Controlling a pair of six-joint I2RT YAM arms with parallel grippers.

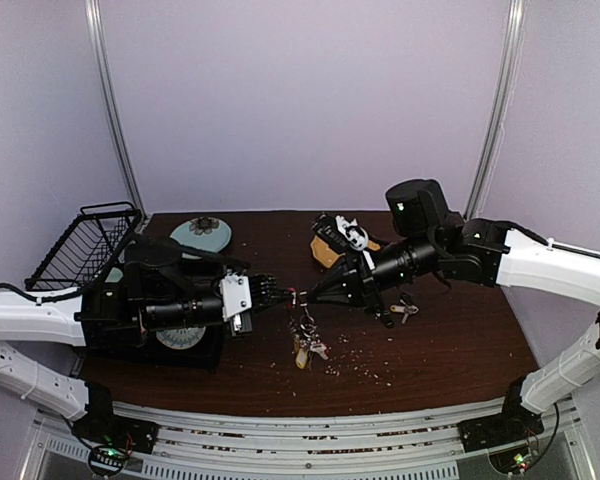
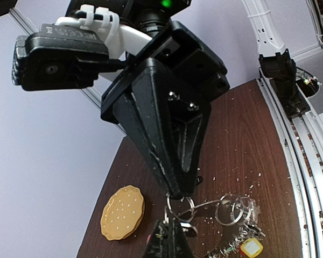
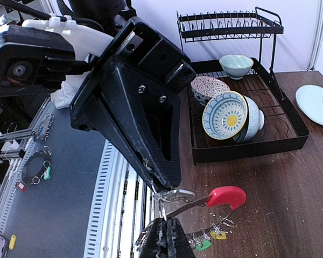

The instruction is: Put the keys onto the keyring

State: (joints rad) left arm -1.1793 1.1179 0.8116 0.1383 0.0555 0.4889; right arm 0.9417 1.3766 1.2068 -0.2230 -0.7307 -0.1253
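A: Left gripper (image 1: 286, 295)?
B: Pinched tight on a key (image 3: 173, 194), mid-air. The right gripper (image 1: 311, 293), nose to nose with it, clamps the keyring.
A: Other keys (image 1: 306, 347)?
B: Dangling below, over the table (image 1: 450, 340).
A: Step?
B: Threading, I'd judge; next, ease the key's hole onto the ring's split end

Keyring (image 3: 226, 196) between left hand (image 1: 285, 293) and right hand (image 1: 309, 295) — rack (image 1: 110, 207) (far left).
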